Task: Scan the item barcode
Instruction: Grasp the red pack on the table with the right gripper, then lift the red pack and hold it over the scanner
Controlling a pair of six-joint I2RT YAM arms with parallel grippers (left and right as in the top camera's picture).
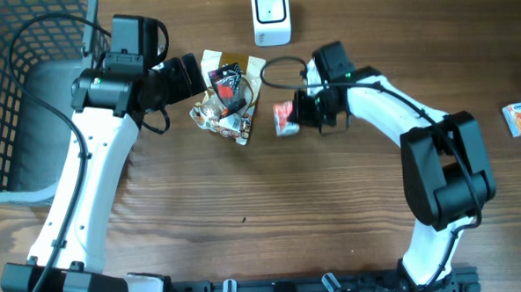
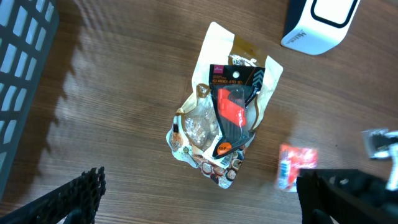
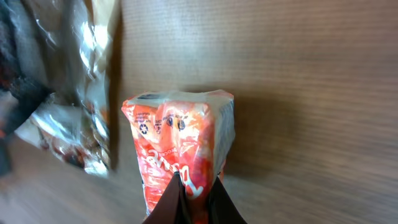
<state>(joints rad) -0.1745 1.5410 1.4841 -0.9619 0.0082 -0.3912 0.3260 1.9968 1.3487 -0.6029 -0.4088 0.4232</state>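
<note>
Right wrist view: right tool (image 3: 196,188) pinches a crinkly red pouch (image 3: 180,130); left tool (image 2: 205,194) gapes.

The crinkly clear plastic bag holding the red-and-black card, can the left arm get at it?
Probably yes: the open left gripper is well above and to the left of the clear plastic bag, nothing lies on it, and the right gripper with its small red packet is apart.

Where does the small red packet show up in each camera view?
Overhead: the red packet sits near the centre, just right of the clear bag.
Left wrist: lower right and blurred, right of that bag.
Right wrist: bottom centre, large in the picture, with the bag at its left.
Shared landmark: the clear bag.
</note>
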